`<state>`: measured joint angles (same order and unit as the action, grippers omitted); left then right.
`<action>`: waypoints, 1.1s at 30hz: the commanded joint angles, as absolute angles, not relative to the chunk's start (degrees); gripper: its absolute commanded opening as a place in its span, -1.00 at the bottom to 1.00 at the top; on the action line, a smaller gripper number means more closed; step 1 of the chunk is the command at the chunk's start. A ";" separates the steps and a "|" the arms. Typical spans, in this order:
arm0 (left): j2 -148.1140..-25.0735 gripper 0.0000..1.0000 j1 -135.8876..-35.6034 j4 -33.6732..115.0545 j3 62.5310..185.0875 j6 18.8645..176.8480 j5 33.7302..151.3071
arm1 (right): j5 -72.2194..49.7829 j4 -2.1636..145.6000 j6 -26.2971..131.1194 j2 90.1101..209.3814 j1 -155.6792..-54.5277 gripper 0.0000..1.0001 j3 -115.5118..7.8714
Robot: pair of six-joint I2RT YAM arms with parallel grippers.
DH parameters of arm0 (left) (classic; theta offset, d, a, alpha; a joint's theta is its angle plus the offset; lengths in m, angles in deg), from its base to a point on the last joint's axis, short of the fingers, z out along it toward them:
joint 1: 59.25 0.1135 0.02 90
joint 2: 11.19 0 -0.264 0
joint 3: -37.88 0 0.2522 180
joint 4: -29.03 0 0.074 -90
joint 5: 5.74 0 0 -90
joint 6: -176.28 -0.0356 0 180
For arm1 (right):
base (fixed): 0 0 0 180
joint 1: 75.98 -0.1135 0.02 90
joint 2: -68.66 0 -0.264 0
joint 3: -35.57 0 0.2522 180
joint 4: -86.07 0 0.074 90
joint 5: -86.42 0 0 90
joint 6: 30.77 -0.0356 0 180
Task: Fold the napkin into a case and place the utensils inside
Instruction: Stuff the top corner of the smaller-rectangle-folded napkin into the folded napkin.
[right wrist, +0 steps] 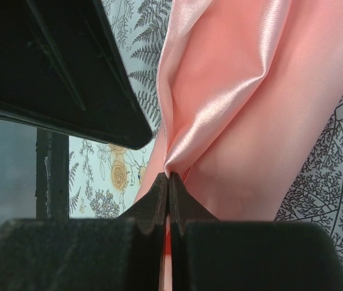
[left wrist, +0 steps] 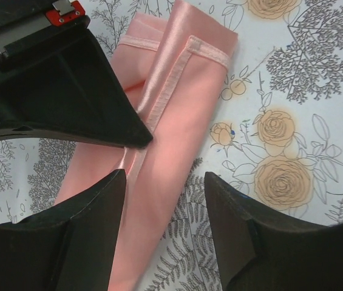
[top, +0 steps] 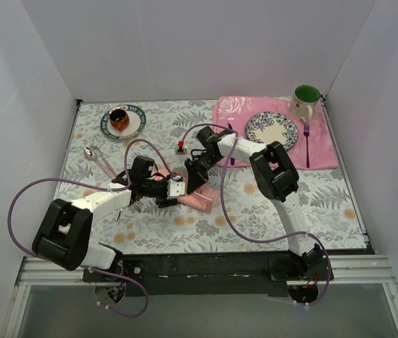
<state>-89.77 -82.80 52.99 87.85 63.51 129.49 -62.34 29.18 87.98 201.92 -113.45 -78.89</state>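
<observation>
The salmon-pink napkin (top: 204,198) lies folded into a narrow oblong strip on the flowered tablecloth at the middle of the table. My right gripper (right wrist: 169,177) is shut on a raised pleat of the napkin (right wrist: 250,121), which pulls the cloth up at that point. My left gripper (left wrist: 165,200) hangs open just above the strip's long edge, the napkin (left wrist: 183,109) running under its left finger, and nothing is held. The right gripper's black body (left wrist: 62,91) fills the upper left of the left wrist view. The silver utensils (top: 94,156) lie to the left, a spoon among them.
A small plate with a brown cup (top: 122,121) stands at the back left. A rose-patterned placemat (top: 325,151) at the back right carries a patterned plate (top: 272,129), a green mug (top: 306,101), a purple fork (top: 306,144) and a purple knife (top: 231,144). A small red-topped object (top: 180,148) sits mid-table.
</observation>
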 commanded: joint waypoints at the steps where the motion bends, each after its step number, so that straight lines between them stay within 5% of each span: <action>1: -92.04 0.06 -83.33 49.39 90.31 61.06 127.77 | -65.01 27.31 89.64 201.20 -113.24 -0.97 -80.67; 14: -97.76 -0.15 -85.96 46.57 93.56 63.60 125.92 | -66.77 25.64 91.30 200.76 -113.07 -0.97 -80.75; 21: -99.60 -0.48 -86.93 47.89 94.53 63.95 125.65 | -67.38 25.38 91.39 200.50 -113.15 -0.97 -80.75; 25: -100.39 -0.88 -86.93 51.04 96.11 65.00 125.74 | -67.47 25.21 91.39 200.06 -113.07 -0.97 -81.45; 33: -101.36 -1.00 -86.93 55.27 98.40 73.87 124.77 | -61.77 27.22 82.00 195.32 -110.52 -0.49 -81.82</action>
<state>-101.45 -86.53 52.27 96.63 68.15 124.27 -63.78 25.79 88.26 201.61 -111.94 -80.07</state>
